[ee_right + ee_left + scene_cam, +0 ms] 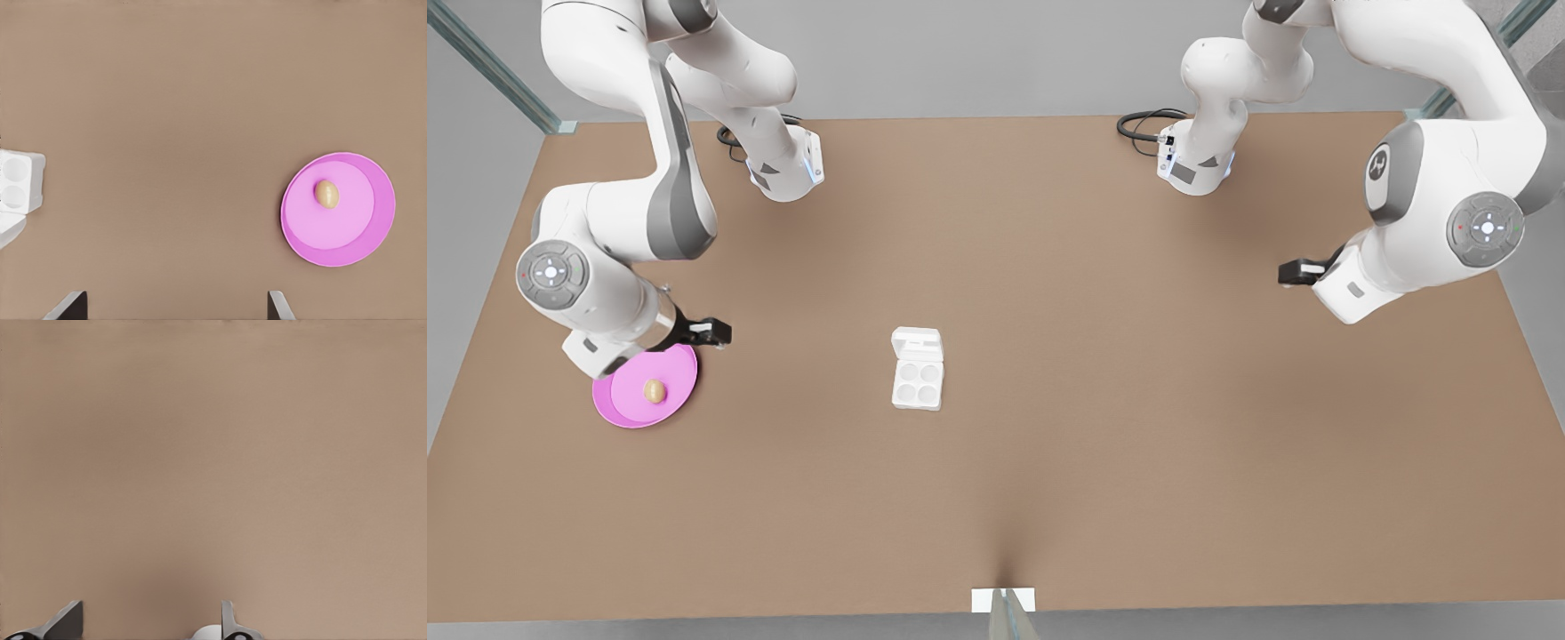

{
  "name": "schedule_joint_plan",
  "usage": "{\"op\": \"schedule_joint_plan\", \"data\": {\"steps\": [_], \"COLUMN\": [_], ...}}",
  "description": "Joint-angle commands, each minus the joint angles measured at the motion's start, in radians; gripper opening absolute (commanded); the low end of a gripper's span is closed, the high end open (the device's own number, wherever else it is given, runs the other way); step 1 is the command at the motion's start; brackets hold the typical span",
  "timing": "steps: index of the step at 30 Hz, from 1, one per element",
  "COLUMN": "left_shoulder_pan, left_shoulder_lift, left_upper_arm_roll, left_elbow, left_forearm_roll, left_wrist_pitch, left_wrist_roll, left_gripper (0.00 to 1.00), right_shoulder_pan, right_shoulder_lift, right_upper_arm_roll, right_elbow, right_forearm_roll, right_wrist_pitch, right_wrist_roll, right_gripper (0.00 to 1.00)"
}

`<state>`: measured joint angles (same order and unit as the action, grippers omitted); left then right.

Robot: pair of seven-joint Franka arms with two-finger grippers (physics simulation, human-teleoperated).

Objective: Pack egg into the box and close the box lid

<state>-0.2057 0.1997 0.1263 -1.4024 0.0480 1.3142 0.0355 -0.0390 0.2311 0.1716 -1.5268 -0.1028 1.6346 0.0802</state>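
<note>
On the front view's left, the egg [655, 390] is lying on a pink plate [624, 411], with the right gripper [713, 332] hovering open beside the plate's upper rim. At mid-frame the box [918, 382] is sitting with its box lid [917, 343] open. The left gripper [1294, 272] is waiting open at the right
</note>
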Motion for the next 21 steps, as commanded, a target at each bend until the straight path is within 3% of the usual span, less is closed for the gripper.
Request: {"op": "schedule_joint_plan", "data": {"steps": [1, 4, 7, 10, 13, 18, 21], "left_shoulder_pan": [-0.009, -0.011, -0.011, -0.009, -0.009, -0.009, -0.009], "left_shoulder_lift": [0.0, 0.0, 0.006, 0.015, 0.015, 0.02, 0.02], "left_upper_arm_roll": [-0.002, -0.002, -0.002, -0.002, -0.002, -0.002, -0.002], "left_elbow": [-0.004, -0.004, -0.004, -0.004, -0.004, -0.004, -0.004], "left_forearm_roll": [0.035, 0.033, 0.033, 0.032, 0.032, 0.032, 0.032], "left_wrist_pitch": [0.172, 0.171, 0.172, 0.172, 0.172, 0.172, 0.172], "left_wrist_roll": [0.038, 0.038, 0.038, 0.038, 0.038, 0.038, 0.038], "left_gripper": [1.0, 1.0, 1.0, 1.0, 1.0, 1.0, 1.0], "right_shoulder_pan": [0.001, -0.001, -0.162, -0.289, -0.367, -0.423, -0.443], "right_shoulder_lift": [0.001, 0.043, 0.195, 0.2, 0.281, 0.326, 0.324], "right_upper_arm_roll": [0.0, -0.003, -0.003, -0.003, -0.003, -0.003, 0.003], "right_elbow": [0.004, 0.02, -0.035, -0.228, -0.259, -0.328, -0.331], "right_forearm_roll": [-0.002, -0.011, -0.011, -0.014, -0.015, -0.015, -0.025], "right_wrist_pitch": [0.113, 0.074, 0.119, 0.458, 0.652, 0.884, 0.906], "right_wrist_roll": [0.036, -0.042, -0.076, -0.299, -0.427, -0.711, -0.898], "right_gripper": [1.0, 1.0, 1.0, 1.0, 1.0, 1.0, 1.0]}}
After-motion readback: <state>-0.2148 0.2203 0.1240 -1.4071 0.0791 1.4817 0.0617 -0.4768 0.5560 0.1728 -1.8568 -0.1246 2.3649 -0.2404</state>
